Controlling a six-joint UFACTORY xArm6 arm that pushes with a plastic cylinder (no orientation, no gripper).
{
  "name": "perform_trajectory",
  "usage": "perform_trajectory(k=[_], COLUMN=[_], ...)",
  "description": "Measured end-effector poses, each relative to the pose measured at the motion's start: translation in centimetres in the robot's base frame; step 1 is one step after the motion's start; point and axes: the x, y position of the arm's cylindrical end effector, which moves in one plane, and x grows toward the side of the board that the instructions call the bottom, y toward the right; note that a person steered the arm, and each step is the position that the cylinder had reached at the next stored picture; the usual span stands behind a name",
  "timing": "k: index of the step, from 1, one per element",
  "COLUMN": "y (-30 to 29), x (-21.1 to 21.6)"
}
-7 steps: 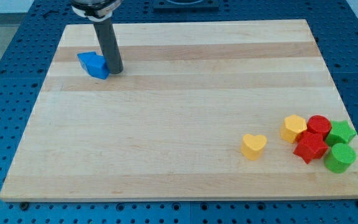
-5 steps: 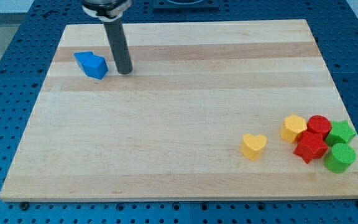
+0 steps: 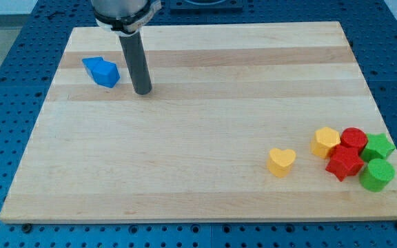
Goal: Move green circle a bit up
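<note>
The green circle [image 3: 377, 174] sits at the view's lower right, at the bottom right of a cluster of blocks near the board's right edge. It touches a red star-like block [image 3: 344, 162] on its left, and a green star-like block [image 3: 378, 147] is just above it. My tip [image 3: 143, 91] is far off at the view's upper left, a little right of and below a blue block [image 3: 101, 71], not touching it.
In the cluster are also a red circle [image 3: 353, 138] and a yellow hexagon [image 3: 326, 142]. A yellow heart [image 3: 281, 162] lies alone left of them. The wooden board [image 3: 198, 193] lies on a blue perforated table.
My tip has left the blue block and moved right and down the view. The blue block ended slightly further left. The cluster has not moved.
</note>
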Motion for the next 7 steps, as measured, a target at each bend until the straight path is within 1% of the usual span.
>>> perform_trajectory(k=[1, 2, 3, 4, 5, 6, 7], y=[2.9, 4.0, 4.2, 7.1, 11.2, 11.3, 14.8], x=[5.9, 9.1, 10.2, 13.0, 16.4, 16.4, 20.3])
